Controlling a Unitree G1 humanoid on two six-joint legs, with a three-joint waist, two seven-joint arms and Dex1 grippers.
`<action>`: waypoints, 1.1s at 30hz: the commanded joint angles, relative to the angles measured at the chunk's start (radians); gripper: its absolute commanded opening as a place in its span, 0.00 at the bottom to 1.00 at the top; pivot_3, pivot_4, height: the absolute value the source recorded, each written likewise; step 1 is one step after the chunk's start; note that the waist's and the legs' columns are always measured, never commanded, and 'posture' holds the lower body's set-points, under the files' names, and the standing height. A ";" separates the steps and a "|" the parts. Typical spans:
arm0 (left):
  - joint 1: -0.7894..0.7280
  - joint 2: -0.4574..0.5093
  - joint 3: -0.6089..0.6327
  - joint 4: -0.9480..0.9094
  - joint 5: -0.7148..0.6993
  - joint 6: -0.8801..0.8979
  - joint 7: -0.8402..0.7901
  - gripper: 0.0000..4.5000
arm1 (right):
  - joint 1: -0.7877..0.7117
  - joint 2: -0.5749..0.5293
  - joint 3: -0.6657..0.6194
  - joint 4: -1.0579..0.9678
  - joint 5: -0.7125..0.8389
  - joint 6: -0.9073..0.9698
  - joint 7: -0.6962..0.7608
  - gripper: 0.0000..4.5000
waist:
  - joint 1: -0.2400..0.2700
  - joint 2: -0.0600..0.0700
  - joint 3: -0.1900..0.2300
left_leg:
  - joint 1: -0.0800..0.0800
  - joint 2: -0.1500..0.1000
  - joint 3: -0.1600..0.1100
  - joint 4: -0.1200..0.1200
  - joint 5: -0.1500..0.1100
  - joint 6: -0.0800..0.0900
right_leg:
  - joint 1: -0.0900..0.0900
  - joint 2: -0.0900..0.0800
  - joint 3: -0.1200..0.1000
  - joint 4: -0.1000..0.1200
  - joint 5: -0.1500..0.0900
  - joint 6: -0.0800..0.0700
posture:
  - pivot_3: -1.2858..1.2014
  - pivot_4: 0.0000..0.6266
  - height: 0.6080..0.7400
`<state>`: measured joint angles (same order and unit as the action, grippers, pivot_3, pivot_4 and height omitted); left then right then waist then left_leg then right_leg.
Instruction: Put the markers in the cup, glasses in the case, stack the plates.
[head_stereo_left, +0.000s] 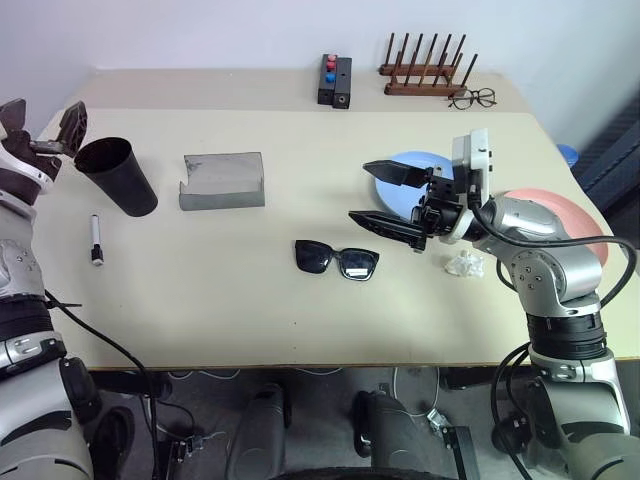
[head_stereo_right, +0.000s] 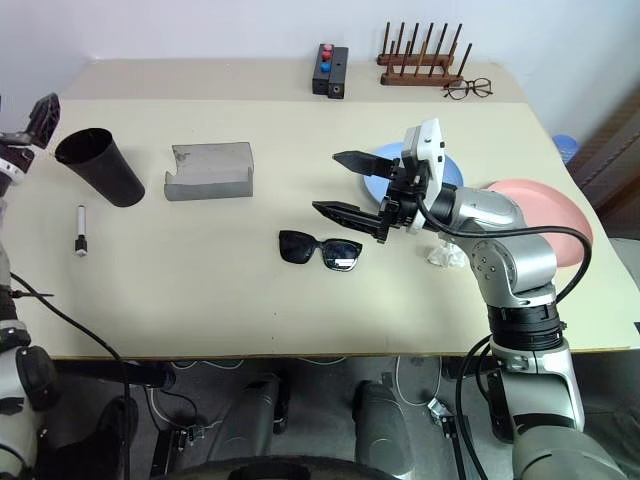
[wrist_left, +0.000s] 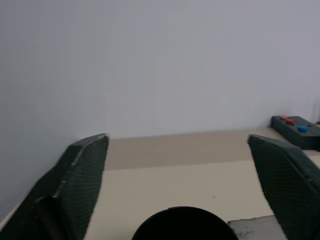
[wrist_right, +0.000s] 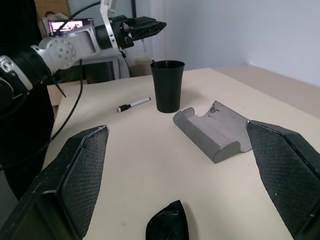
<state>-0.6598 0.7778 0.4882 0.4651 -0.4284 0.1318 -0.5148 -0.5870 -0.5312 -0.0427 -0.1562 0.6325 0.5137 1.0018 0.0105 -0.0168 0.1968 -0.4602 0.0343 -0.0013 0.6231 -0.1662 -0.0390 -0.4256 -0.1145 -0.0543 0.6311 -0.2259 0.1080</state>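
Left gripper (head_stereo_left: 62, 135) wide open, empty, above the rim of the one black cup (head_stereo_left: 118, 175). One marker (head_stereo_left: 96, 240), white with black ends, lies on the table (head_stereo_left: 220, 300) beside the cup. Right gripper (head_stereo_left: 385, 200) wide open, empty, hovering just right of the one pair of sunglasses (head_stereo_left: 336, 259). One grey case (head_stereo_left: 222, 181), open, between cup and sunglasses. Two plates, blue (head_stereo_left: 395, 205) and pink (head_stereo_left: 570, 215), apart behind the right arm. No writing legible.

**Surfaces and finishes**

The cup (head_stereo_left: 118, 176) looks matt black plastic. The case (head_stereo_left: 222, 181) is grey, felt-like and rough. The glasses (head_stereo_left: 336, 260) have glossy dark lenses. The tabletop (head_stereo_left: 250, 300) is smooth, matt cream. Gripper fingers (wrist_right: 82, 175) show textured black pads.
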 joint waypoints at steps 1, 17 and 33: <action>-0.031 0.079 0.049 -0.092 -0.051 0.193 0.065 1.00 | 0.003 -0.011 -0.022 -0.038 0.005 -0.022 -0.001 1.00 | -0.002 0.000 0.000 | 0.000 0.000 0.000 0.000 0.000 0.000 | 0.000 0.000 0.000 0.000 0.000 0.000 | 0.52 0.24 1.00; 0.174 0.416 0.142 -0.098 -0.102 0.945 0.103 1.00 | -0.033 0.005 0.010 0.021 -0.014 -0.049 0.043 1.00 | -0.019 -0.001 -0.001 | 0.004 0.001 0.000 -0.007 0.001 -0.003 | 0.000 0.000 0.000 0.000 -0.001 -0.002 | 0.52 0.24 1.00; -0.248 0.380 -0.339 0.445 0.103 1.006 -0.153 1.00 | -0.029 -0.012 0.014 0.005 -0.015 -0.036 0.041 1.00 | -0.021 -0.003 -0.001 | 0.003 0.001 0.001 -0.008 0.002 -0.003 | -0.001 0.000 0.000 -0.001 0.000 0.000 | 0.52 0.24 1.00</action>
<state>-0.8689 1.1369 0.1639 0.8840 -0.3608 1.1504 -0.6499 -0.6106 -0.5312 -0.0087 -0.1144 0.6101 0.4817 1.0458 -0.0102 -0.0198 0.1960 -0.4574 0.0347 -0.0005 0.6156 -0.1645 -0.0422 -0.4269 -0.1141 -0.0545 0.6304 -0.2263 0.1076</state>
